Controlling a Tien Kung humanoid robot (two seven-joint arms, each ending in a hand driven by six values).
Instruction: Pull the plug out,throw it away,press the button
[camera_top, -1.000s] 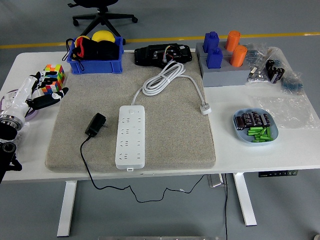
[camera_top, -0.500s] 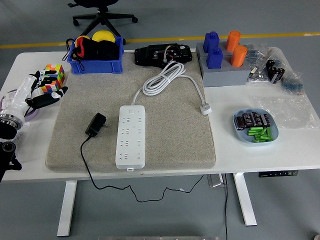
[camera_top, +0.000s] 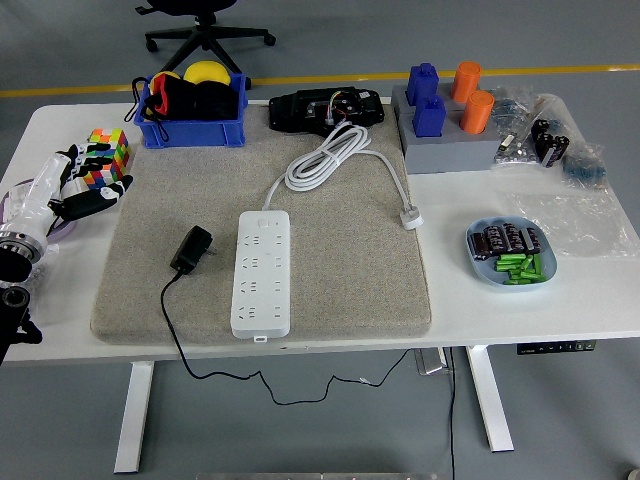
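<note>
Left robot hand (camera_top: 88, 190) at the tabletop's left edge, fingers loosely spread, holding nothing, resting just beside a colour cube (camera_top: 106, 157). Right arm out of view.

Black plug (camera_top: 191, 249) already out of the power strip (camera_top: 262, 271), lying on the grey mat (camera_top: 330, 262) just left of the strip, w/ thin black cord (camera_top: 215, 371) running off the mat over the near edge and hanging below. Pull step judged done; throw-away and button press not yet.

Handling, judged: plug = small adapter block, light, rigid plastic, smooth sides so a bit slippery; best pinched across the two broad faces, near the body's middle, not by the cord. Cord soft and floppy, will drag behind and may snag on mat edge when lifted. Mat under it is soft, so fingertips can dig in slightly to get beneath.

Strip: white, long, lying lengthwise near the mat's centre, own white cable (camera_top: 330, 155) coiled toward the far edge, its plug end (camera_top: 411, 217) toward the right side of the mat. Button probably the small switch at the strip's far end (camera_top: 265, 215); detail too small to confirm. Strip light, may slide when pressed, so press straight down.

Blue bin (camera_top: 191, 127) at the far-left corner: likely drop spot, not certain.
</note>
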